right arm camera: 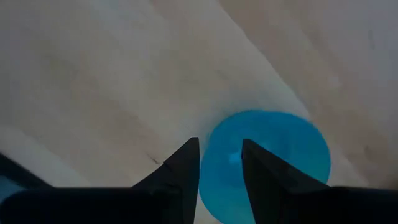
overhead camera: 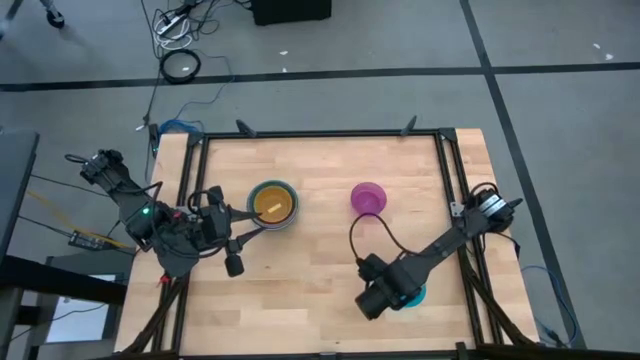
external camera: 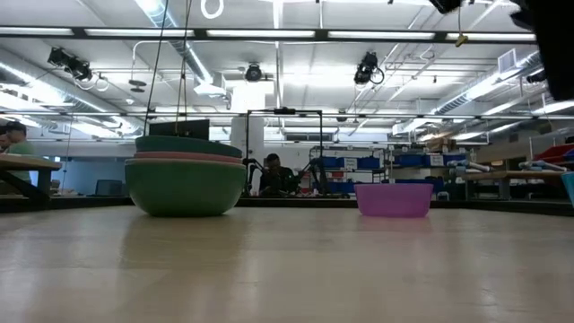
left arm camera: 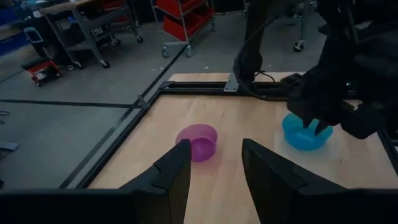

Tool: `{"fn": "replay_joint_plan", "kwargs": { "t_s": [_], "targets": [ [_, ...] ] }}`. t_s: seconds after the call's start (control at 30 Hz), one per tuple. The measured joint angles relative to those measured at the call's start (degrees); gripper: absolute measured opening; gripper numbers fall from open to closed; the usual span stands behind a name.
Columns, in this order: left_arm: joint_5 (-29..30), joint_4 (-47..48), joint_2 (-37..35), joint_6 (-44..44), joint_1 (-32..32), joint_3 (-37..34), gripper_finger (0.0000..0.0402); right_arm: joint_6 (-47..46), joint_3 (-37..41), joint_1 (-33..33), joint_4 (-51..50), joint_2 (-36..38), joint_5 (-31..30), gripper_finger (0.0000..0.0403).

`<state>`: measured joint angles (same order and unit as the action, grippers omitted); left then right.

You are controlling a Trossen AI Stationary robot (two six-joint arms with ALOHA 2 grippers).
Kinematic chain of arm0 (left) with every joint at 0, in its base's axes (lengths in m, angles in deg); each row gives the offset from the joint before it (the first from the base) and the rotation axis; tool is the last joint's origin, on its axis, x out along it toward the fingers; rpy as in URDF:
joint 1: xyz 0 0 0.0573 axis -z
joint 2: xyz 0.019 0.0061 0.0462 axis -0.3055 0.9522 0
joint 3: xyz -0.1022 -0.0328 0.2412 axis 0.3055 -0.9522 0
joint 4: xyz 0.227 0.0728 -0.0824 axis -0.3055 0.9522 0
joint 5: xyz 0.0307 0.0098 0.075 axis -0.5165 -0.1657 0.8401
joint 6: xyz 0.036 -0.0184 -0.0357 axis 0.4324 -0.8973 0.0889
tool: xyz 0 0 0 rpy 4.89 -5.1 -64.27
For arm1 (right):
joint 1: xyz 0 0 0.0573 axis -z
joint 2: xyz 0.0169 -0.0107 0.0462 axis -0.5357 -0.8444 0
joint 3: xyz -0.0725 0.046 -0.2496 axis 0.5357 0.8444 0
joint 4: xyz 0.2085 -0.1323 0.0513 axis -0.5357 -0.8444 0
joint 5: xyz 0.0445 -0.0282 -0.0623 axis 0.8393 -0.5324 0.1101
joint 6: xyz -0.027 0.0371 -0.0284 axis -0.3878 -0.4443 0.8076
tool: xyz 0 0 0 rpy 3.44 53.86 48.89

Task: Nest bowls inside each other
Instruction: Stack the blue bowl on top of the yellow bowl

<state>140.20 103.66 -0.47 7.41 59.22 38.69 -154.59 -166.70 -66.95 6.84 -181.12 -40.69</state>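
A stack of nested bowls [overhead camera: 272, 204] [external camera: 186, 175], sage green outermost and orange innermost, stands on its base at the table's middle left. A purple bowl [overhead camera: 368, 197] [left arm camera: 198, 140] stands alone to its right. A light blue bowl [overhead camera: 416, 296] [left arm camera: 306, 133] [right arm camera: 267, 155] sits near the front right. My right gripper [right arm camera: 219, 163] [overhead camera: 398, 295] hangs open over it, pointing down, fingertips above the bowl's rim. My left gripper [left arm camera: 214, 168] [overhead camera: 240, 222] waits open beside the stack, held above the table.
A black frame [overhead camera: 320, 133] runs along the table's far edge and down both sides. Bare wood lies between the stack and the purple bowl and along the near edge. People and shelving show in the room beyond the table.
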Motion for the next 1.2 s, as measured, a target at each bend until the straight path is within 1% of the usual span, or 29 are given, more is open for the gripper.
{"fn": "replay_joint_plan", "kwargs": {
  "t_s": [0.13,0.4,0.53,0.67,0.77,0.83,0.93,0.97,1.1,1.2],
  "targets": [
    [0.0,0.7,0.0,-0.4,0.0,0.0,0.0152,-3.6,3.5,-0.9,2.1,0.0,1.4,0.0107],
    [0.0,1.5,0.0,-1.2,0.0,0.0,0.0152,-5.4,10.1,-1.9,8.5,0.1,4.3,0.0107],
    [0.1,1.5,0.0,-1.2,0.0,0.0,0.0152,-6.5,13.9,-2.5,13.4,0.1,4.8,0.0107],
    [0.1,1.5,0.0,-1.3,0.0,0.0,0.0152,-6.7,18.8,-2.9,20.4,0.1,4.8,0.0107],
    [0.1,1.5,0.0,-1.3,0.0,0.0,0.0152,-6.6,22.0,-2.8,24.5,0.1,4.8,0.0096],
    [0.1,1.5,0.0,-1.3,0.0,0.0,0.0152,-5.0,22.7,-2.8,25.0,0.2,4.8,0.0073],
    [0.1,1.5,0.0,-1.5,0.0,0.0,0.0152,0.4,22.0,-2.8,24.4,0.2,4.6,0.0017],
    [0.4,1.4,0.0,-1.5,0.0,0.0,0.0152,2.1,21.2,-2.7,23.8,0.2,3.9,0.0010],
    [1.8,1.4,0.0,-1.5,0.0,0.0,0.0152,9.9,15.3,0.3,17.8,0.3,0.4,0.0002],
    [2.9,1.3,0.0,-1.5,-0.1,0.0,0.0152,18.9,10.7,4.7,16.8,0.3,-5.0,0.0001]
  ]
}}
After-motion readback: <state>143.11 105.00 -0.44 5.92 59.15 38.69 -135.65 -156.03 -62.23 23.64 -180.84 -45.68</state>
